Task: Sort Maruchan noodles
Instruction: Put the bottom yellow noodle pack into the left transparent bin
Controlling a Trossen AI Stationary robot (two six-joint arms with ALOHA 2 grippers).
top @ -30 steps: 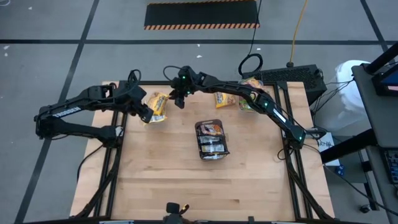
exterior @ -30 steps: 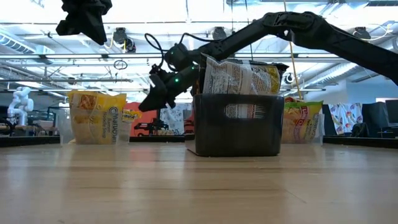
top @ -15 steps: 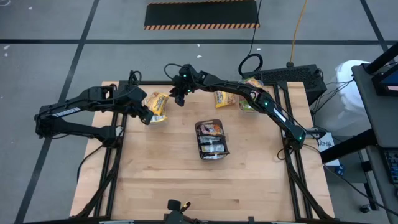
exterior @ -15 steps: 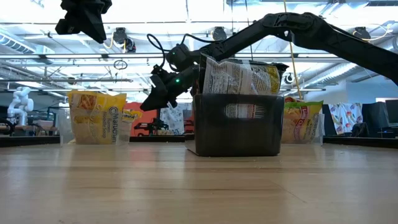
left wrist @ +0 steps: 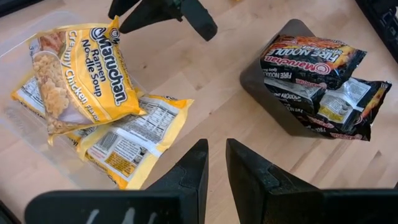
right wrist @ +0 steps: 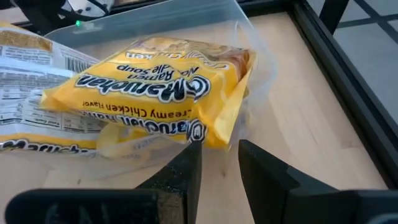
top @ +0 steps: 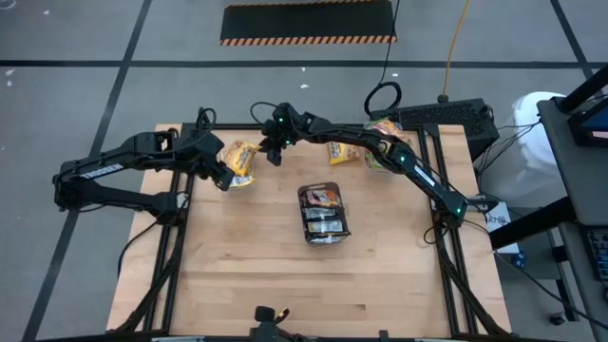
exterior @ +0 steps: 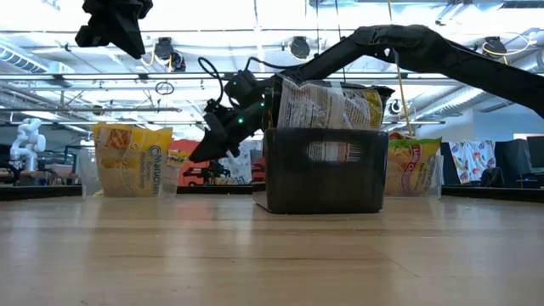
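High view, yellow packets lying flat by left claw, right claw; both slightly parted, empty

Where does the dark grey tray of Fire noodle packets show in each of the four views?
High view: dark grey tray at table centre.
Low view: centre, its front wall facing the camera, packets sticking up.
Left wrist view: upper right.
Right wrist view: not in it.
Shared landmark: the yellow Creamy Chicken packets.
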